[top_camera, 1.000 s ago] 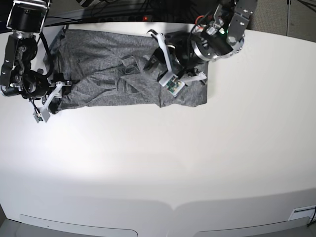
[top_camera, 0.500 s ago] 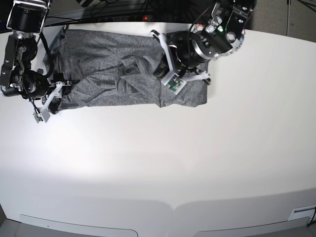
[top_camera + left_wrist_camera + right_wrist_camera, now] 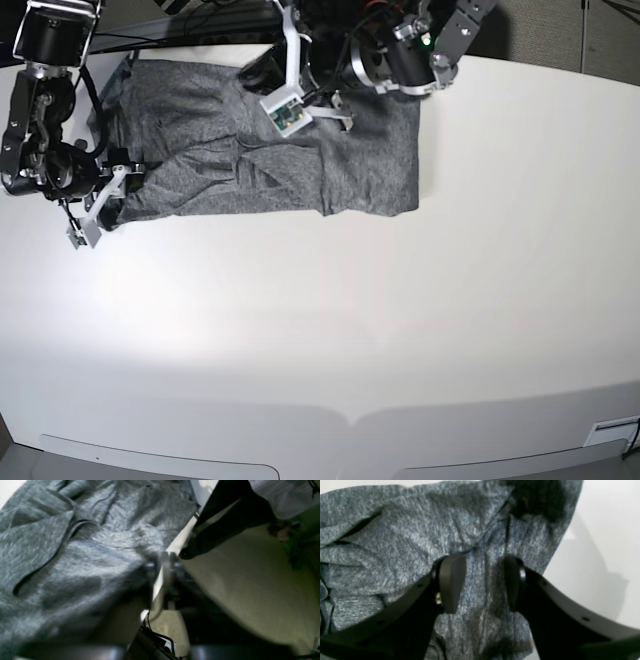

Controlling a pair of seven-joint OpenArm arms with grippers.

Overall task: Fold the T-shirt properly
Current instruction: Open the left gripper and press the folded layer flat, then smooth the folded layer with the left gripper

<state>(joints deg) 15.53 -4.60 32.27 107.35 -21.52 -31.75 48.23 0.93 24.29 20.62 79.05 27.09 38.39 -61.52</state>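
Observation:
The dark-grey T-shirt (image 3: 200,150) lies spread and rumpled along the back of the white table (image 3: 330,320), with a loose fold near its middle. My left gripper (image 3: 282,88) hangs over the shirt's back edge. In the blurred left wrist view its fingertips (image 3: 162,563) stand close together beside the T-shirt (image 3: 75,555); whether cloth is pinched does not show. My right gripper (image 3: 100,205) sits at the shirt's left end. Seen from the right wrist, that gripper (image 3: 483,585) is open, its pads (image 3: 451,582) apart just above the T-shirt (image 3: 420,530), holding nothing.
Cables (image 3: 220,15) and dark gear run behind the table's back edge. The left wrist view looks past that edge down to the floor (image 3: 250,585). A small white label (image 3: 612,432) sits at the front right corner.
The left arm has swung from the shirt's right part back and to the left, over the back edge. The cloth under it looks flatter. The right arm has not moved.

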